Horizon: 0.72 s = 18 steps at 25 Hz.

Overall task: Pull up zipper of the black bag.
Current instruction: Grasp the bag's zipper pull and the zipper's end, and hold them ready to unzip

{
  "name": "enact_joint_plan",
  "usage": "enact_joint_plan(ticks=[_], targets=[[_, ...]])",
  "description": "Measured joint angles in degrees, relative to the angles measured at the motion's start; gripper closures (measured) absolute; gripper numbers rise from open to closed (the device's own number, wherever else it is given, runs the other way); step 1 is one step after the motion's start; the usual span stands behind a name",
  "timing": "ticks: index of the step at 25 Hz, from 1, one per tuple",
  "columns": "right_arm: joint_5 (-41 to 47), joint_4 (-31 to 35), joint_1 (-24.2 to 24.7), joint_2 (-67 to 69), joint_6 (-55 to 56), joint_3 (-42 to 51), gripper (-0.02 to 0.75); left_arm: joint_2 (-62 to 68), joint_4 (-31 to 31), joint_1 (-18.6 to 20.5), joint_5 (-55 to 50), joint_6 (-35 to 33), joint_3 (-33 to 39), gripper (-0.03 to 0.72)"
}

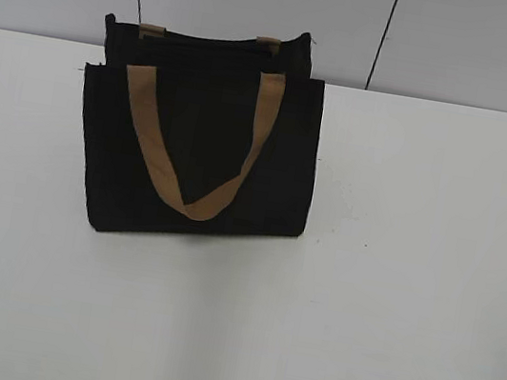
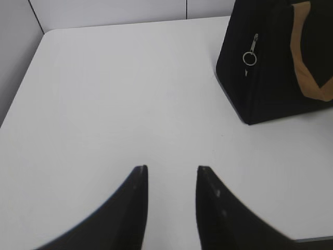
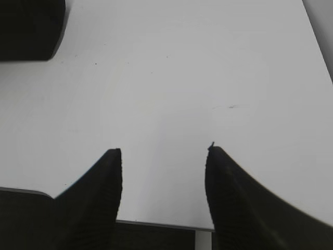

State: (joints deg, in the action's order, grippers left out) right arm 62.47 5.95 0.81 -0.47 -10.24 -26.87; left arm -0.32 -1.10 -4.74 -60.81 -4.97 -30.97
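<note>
The black bag (image 1: pixel 198 143) stands upright on the white table (image 1: pixel 391 299), left of centre, with a tan strap handle (image 1: pixel 191 156) hanging down its front. In the left wrist view the bag (image 2: pixel 270 78) is at the upper right, and the zipper's silver pull tab and ring (image 2: pixel 251 53) hangs on its near end. My left gripper (image 2: pixel 171 169) is open and empty, well short of the bag. My right gripper (image 3: pixel 164 151) is open and empty over bare table; a bag corner (image 3: pixel 28 28) shows at the upper left. Neither gripper shows in the exterior view.
Grey wall panels (image 1: pixel 264 4) stand behind the table. The table's front edge (image 3: pixel 156 225) lies just below my right gripper. The table's left rear corner (image 2: pixel 44 34) meets the wall.
</note>
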Motion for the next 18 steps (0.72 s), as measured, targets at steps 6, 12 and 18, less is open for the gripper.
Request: enact_joint_plan(ticks=[6, 12, 18], targets=[[0.00, 0.00, 0.00, 0.00, 0.00, 0.00, 0.342, 0.00, 0.00, 0.00, 0.00, 0.00, 0.00, 0.450], [0.00, 0.00, 0.00, 0.00, 0.00, 0.00, 0.342, 0.00, 0.00, 0.00, 0.00, 0.00, 0.00, 0.449], [0.00, 0.00, 0.00, 0.00, 0.00, 0.00, 0.342, 0.00, 0.00, 0.00, 0.00, 0.00, 0.00, 0.450]])
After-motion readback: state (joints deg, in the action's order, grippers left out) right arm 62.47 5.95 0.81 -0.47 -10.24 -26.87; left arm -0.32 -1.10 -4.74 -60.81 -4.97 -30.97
